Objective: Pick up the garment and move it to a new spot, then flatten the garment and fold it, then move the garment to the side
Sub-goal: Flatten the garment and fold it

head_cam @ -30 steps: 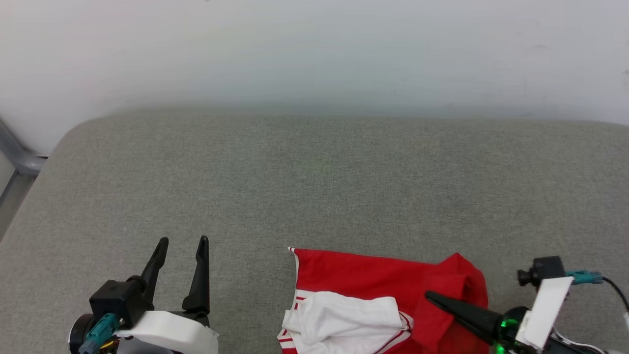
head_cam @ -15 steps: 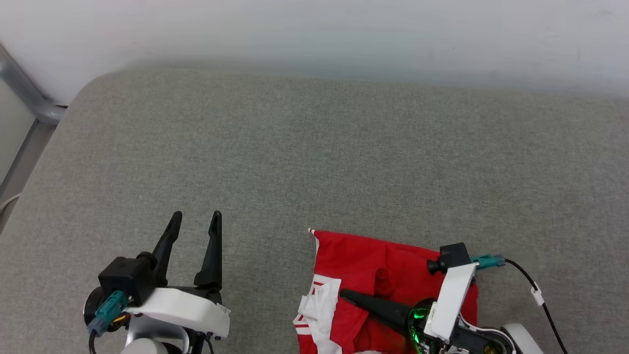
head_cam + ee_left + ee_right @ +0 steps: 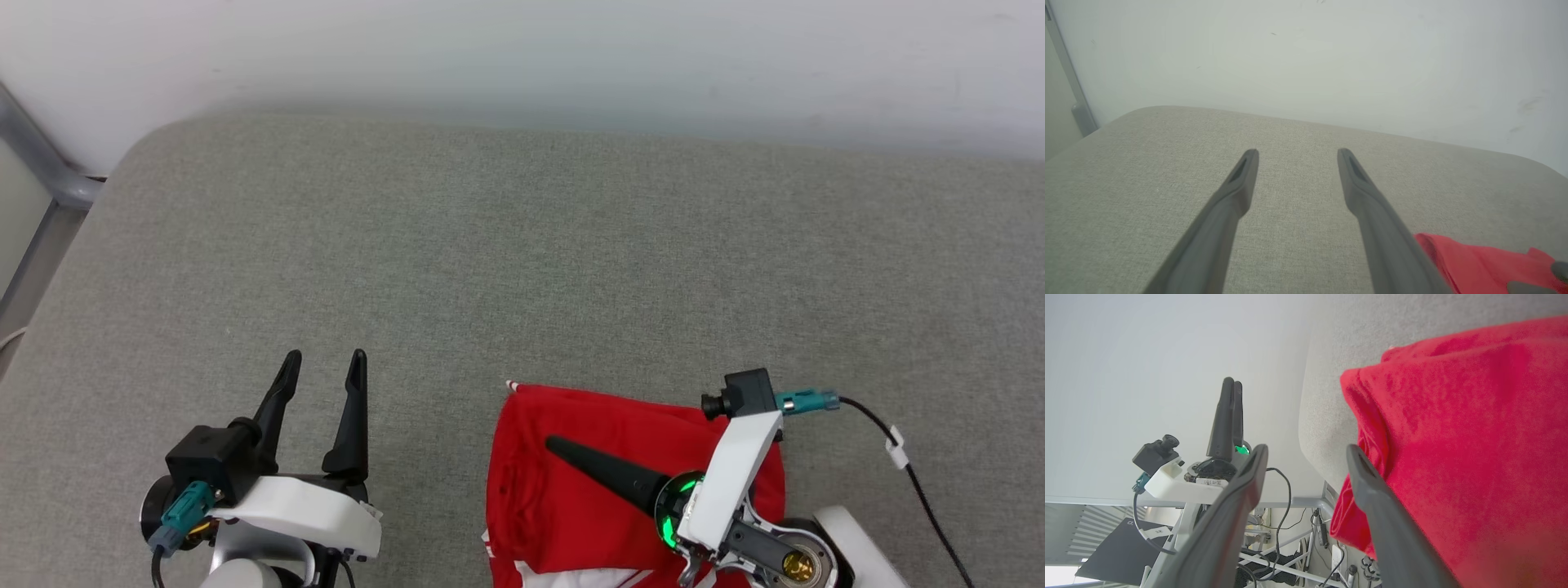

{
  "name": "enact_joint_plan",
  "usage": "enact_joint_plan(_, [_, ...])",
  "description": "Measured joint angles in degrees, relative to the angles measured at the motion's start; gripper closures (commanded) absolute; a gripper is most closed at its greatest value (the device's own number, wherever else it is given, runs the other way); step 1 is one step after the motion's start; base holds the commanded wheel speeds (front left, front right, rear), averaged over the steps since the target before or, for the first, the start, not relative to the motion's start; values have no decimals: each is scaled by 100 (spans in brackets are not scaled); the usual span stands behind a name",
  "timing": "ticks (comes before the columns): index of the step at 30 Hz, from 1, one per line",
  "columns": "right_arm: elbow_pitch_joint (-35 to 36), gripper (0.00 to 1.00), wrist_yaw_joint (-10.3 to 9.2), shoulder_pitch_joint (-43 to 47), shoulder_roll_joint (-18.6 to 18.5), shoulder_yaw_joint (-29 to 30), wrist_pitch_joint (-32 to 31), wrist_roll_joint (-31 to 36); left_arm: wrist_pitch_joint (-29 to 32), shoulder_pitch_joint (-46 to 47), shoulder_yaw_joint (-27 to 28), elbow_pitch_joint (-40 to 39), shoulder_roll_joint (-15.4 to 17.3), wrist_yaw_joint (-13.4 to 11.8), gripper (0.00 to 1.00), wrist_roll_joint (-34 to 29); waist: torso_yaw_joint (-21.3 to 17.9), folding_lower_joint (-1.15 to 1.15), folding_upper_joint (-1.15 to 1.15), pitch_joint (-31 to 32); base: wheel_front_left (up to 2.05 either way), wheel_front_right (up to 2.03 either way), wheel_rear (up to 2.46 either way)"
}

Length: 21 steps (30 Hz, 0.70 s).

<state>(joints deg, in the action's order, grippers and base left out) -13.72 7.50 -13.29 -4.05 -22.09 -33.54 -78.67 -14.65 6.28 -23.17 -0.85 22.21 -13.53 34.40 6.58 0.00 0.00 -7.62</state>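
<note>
While the left gripper (image 3: pixel 325 355) and the right gripper (image 3: pixel 1307 448) both hold their fingers spread and empty, the garment (image 3: pixel 571 490) lies folded over, red with white trim. It sits at the near edge of the grey pad (image 3: pixel 522 245), right of middle, partly covered by the right gripper.

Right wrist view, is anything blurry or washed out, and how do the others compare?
Right wrist view: the shirt up close is soft and blurry, wall pale and washed out. Left wrist view: jaws blur toward the bottom edge. Head view: sharp, evenly lit, no glare.
</note>
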Motion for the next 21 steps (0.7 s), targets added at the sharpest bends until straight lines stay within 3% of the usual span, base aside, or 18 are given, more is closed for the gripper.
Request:
enact_joint_plan(6, [423, 0, 0, -83, -321, -103, 935, 812, 10, -76, -13, -4, 31, -29, 0, -18, -127, 0, 0, 201, 0, 0, 0])
enact_joint_plan(11, [524, 0, 0, -111, -559, 186, 2000, 1859, 37, -154, 4, -22, 76, -85, 0, -22, -262, 0, 0, 353, 0, 0, 0])
enact_joint_plan(16, [569, 0, 0, -38, -794, 900, 2687, 3133, 75, -244, 10, -13, 109, -143, 0, -21, -393, -1, 0, 482, 0, 0, 0])
enact_joint_plan(21, [843, 0, 0, 305, -783, 1825, 2799, 4533, 87, -305, 35, -13, 143, -213, 0, -20, -513, 0, 0, 601, 0, 0, 0])
